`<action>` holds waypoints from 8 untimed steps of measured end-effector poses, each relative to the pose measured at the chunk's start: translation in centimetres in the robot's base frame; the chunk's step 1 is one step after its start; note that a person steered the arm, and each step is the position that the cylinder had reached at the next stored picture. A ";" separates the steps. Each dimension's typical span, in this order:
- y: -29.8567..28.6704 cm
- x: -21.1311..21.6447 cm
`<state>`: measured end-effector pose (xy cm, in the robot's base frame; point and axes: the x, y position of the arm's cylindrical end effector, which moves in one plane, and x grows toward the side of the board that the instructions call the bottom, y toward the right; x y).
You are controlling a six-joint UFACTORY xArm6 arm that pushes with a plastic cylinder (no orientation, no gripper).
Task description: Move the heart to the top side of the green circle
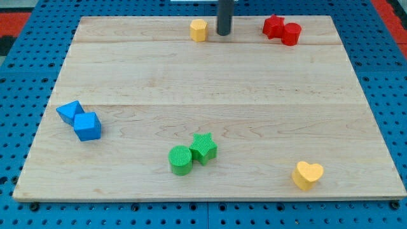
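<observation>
- My tip (224,34) stands near the board's (210,76) top edge, a little right of its middle.
- The yellow hexagon (199,30) sits just beside my tip, on its left, apart from it.
- The red star (274,25) and red cylinder (292,34) lie at the top right, seemingly touching, the cylinder on the right and slightly lower.
- The blue triangle (69,111) and blue cube (87,126) lie at the left edge, touching, the cube lower and to the right.
- The green circle (180,159) lies at the bottom middle, with the green star (204,147) touching it on its upper right.
- The yellow heart (308,174) lies at the bottom right, well apart from the green circle and far from my tip.
</observation>
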<state>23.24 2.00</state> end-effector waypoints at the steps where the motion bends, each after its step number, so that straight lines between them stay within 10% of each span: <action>1: -0.8 0.5; 4: 23.5 22.6; 6: 26.2 36.0; 8: 18.2 37.3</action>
<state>60.50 20.15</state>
